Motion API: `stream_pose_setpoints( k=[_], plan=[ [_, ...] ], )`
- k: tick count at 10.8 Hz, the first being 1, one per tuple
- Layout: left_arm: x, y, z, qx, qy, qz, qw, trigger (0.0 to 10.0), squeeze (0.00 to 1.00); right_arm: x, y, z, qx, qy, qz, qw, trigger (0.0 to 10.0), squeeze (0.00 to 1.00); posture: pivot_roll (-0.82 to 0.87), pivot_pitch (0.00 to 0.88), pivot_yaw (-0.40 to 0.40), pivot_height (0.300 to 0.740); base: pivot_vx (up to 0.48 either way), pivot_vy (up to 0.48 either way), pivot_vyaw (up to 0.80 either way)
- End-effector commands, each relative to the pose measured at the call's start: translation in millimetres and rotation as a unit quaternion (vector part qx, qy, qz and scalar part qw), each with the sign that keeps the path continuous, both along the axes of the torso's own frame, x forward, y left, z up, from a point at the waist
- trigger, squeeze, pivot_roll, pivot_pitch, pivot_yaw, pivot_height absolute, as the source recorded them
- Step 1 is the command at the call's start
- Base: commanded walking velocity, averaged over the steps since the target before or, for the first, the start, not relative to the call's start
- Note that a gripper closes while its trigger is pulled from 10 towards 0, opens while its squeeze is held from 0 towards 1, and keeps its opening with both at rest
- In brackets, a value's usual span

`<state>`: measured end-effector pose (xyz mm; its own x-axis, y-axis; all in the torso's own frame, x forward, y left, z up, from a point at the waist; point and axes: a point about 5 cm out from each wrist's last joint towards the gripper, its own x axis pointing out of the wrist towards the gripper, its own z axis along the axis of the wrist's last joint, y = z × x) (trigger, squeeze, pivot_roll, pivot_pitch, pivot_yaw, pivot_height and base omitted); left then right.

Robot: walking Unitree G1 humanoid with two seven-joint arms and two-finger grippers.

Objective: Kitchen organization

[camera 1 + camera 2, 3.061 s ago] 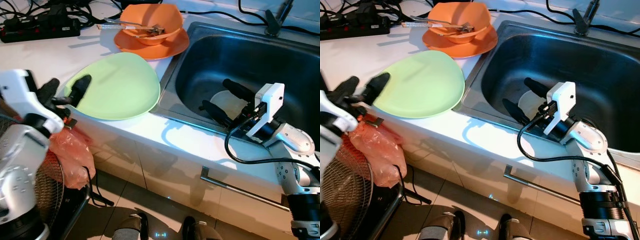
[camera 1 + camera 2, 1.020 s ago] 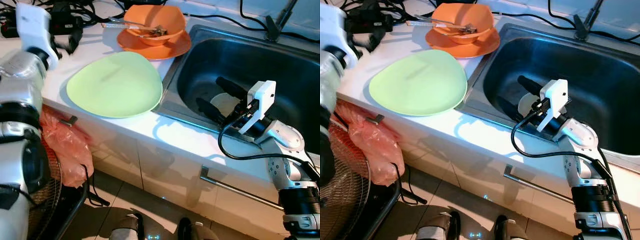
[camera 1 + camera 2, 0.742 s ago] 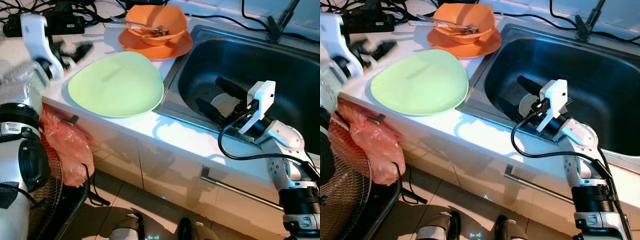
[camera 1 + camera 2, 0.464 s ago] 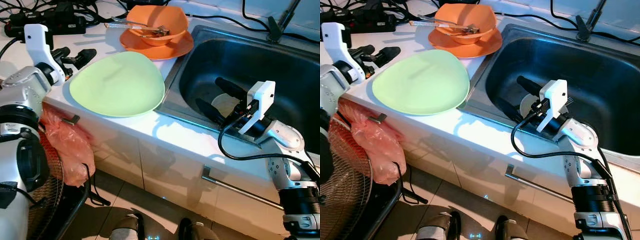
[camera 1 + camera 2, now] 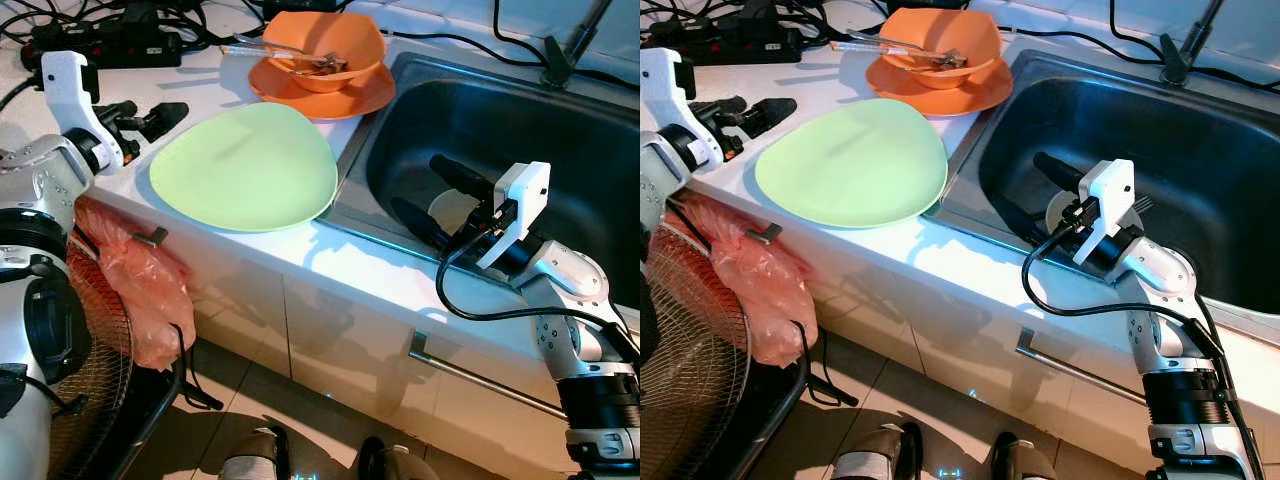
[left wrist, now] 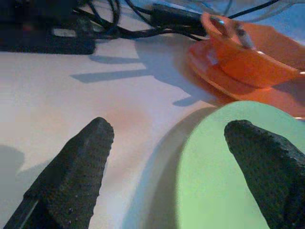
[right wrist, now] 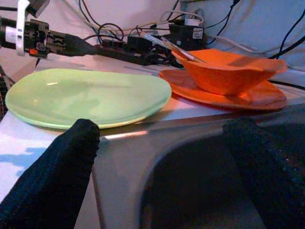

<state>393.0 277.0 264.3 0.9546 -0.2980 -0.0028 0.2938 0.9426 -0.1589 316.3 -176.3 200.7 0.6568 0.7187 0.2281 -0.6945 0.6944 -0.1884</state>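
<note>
A pale green plate (image 5: 243, 165), wide and shallow with a rounded, slightly uneven outline, lies flat on the white surface (image 5: 200, 80) near its front edge, its right rim just beside the lip of the steel sink (image 5: 520, 110). Behind it, close to the sink's far corner, an orange plate (image 5: 322, 90) carries an orange bowl (image 5: 322, 38) sitting upright in its middle. A few utensils (image 5: 290, 58) rest across the bowl, their handles sticking out to the left.
</note>
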Motion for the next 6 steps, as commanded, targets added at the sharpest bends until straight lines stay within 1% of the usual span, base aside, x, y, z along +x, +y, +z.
stream_pose_setpoints(
  k=[1,2,3,5,6],
  plan=[
    [-1.6,-0.5,-7.3,-0.021,0.013,-0.014,1.000,10.0,0.00,-2.3,0.3,3.1,-0.009,-0.006,0.009,1.000,10.0,0.00,0.14,0.186,-0.023,0.740,0.000,0.000,0.00],
    [-2.1,-1.5,-9.4,-0.039,0.016,-0.022,0.999,10.0,0.00,-2.6,0.5,2.6,-0.009,-0.005,0.009,1.000,10.0,0.00,0.14,0.188,-0.022,0.740,0.000,0.000,0.00],
    [-3.0,-0.7,-15.2,-0.053,0.027,-0.020,0.998,10.0,0.00,-2.9,1.0,2.5,-0.008,-0.005,0.010,1.000,10.0,0.00,0.14,0.190,-0.020,0.740,0.000,0.000,0.00],
    [-5.0,-2.8,-26.3,-0.050,0.041,-0.032,0.997,10.0,0.00,-3.2,0.9,2.4,-0.008,-0.004,0.009,1.000,10.0,0.00,0.14,0.192,-0.020,0.740,0.000,0.000,0.00],
    [-5.8,-1.7,-27.9,-0.051,0.044,-0.031,0.997,10.0,0.00,-3.4,0.4,2.3,-0.008,-0.004,0.008,1.000,10.0,0.00,0.14,0.192,-0.020,0.740,0.000,0.000,0.00]
  ],
)
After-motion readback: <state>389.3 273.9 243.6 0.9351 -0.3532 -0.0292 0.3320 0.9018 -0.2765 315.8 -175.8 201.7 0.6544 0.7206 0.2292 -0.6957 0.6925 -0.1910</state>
